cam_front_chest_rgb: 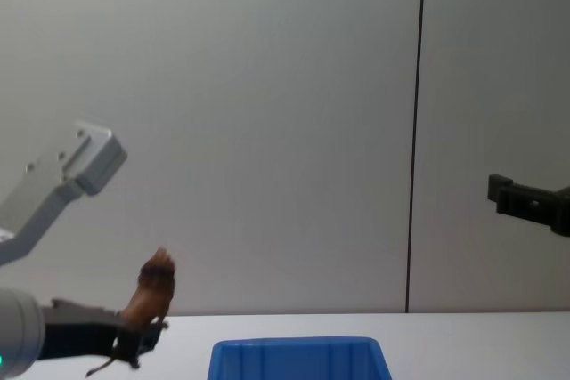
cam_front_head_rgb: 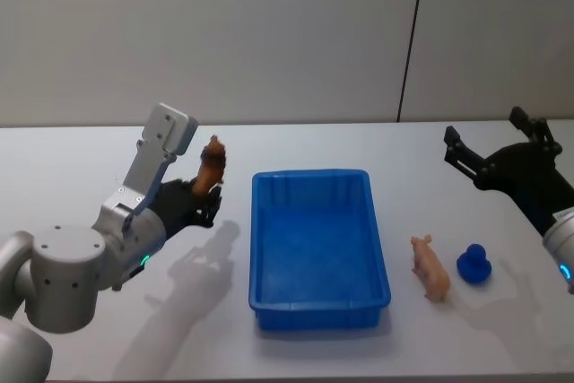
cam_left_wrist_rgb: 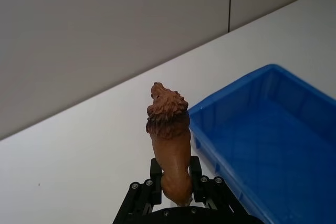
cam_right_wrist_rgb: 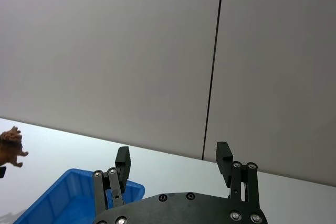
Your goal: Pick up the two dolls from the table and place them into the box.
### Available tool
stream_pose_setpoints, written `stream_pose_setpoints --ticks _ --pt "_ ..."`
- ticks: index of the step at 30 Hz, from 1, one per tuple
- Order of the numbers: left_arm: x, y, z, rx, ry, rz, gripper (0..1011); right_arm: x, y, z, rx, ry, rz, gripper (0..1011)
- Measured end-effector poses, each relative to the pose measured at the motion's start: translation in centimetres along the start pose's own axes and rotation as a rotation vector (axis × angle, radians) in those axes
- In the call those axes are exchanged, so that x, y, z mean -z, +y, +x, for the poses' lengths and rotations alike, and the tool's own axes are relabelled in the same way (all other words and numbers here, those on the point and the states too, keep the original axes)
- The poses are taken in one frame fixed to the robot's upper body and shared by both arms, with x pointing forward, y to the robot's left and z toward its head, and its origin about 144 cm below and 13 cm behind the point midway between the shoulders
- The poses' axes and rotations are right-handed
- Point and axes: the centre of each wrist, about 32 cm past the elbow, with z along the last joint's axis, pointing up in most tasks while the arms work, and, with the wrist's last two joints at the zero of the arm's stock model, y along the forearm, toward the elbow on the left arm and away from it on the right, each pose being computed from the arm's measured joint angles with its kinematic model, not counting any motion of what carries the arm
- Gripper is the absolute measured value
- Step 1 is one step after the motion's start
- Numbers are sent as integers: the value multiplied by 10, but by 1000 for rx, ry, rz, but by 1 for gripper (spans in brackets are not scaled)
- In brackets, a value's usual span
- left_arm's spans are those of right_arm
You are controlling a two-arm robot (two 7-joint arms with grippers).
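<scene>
My left gripper (cam_left_wrist_rgb: 175, 167) is pinched onto the lion doll (cam_left_wrist_rgb: 168, 129), with one black finger on each side of its hind end, so that the doll stands upright out of my grasp with its maned head on top. In the chest view a thin tail hangs below my fingers. I hold the lion in the air, clear of the white table (cam_front_head_rgb: 90, 159), on the left of the blue box (cam_front_head_rgb: 310, 175) and near its far left corner. The doll's shadow falls on the tabletop beside the box's left wall. The box sits in the middle of the table with its long sides running away from me, and I can see nothing in it but its bare blue floor. To the right of the box a pale orange pig doll (cam_front_head_rgb: 430, 268) lies on the table. Just beside the pig, on the side away from the box, there is a small dark blue toy (cam_front_head_rgb: 473, 265) with a round head on a wider body. My right gripper (cam_right_wrist_rgb: 174, 156) hangs in the air over the far right of the table, beyond those two toys, with its fingers spread wide and nothing between them. A grey wall with one dark vertical seam (cam_right_wrist_rgb: 212, 77) stands behind the table.
</scene>
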Motion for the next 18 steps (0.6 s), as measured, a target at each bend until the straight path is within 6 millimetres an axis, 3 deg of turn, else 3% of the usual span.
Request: stream_pose_setpoints --ticks 18 --pt "-16 -7 11 247 -42 -251 317 0 0 0 0 0 0 1001"
